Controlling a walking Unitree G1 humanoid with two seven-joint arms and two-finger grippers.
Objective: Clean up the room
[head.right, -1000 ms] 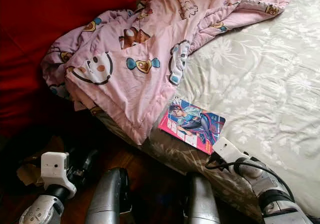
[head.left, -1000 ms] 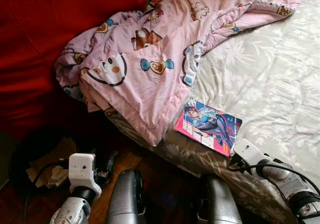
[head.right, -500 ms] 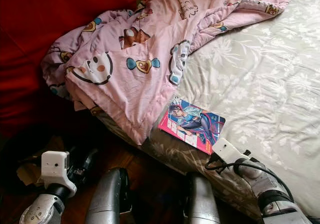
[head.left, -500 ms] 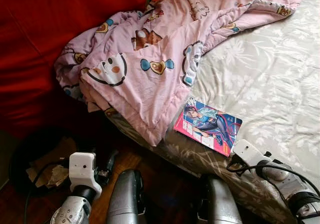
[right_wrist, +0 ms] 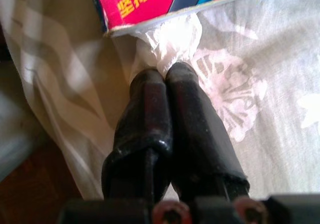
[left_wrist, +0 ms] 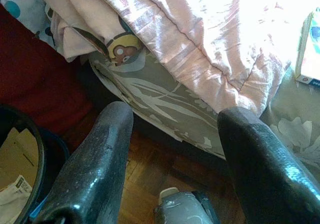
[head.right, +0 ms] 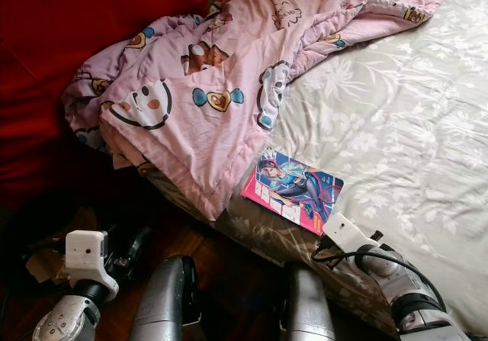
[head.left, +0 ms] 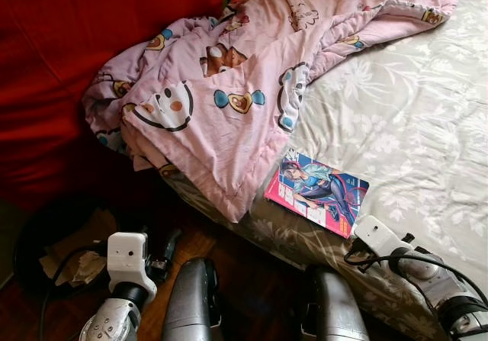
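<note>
Two jobs left: book (head.left: 318, 191) lies on bed (head.left: 412, 120) edge beside crumpled blanket (head.left: 229, 104). Right gripper (right_wrist: 165, 76) fingers pressed together, holding a crumpled white tissue, near book. Left gripper (left_wrist: 172, 134) fingers spread, low over floor.

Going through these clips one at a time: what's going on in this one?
The robot stands at the edge of a bed with a rumpled pink cartoon-print blanket and a colourful book near the edge. Its right gripper, fingers pressed together, has pinched a crumpled white tissue right beside the book's corner, not the book itself. The left gripper is open and low over the wooden floor by the bed's side, near a dark bin.
</note>
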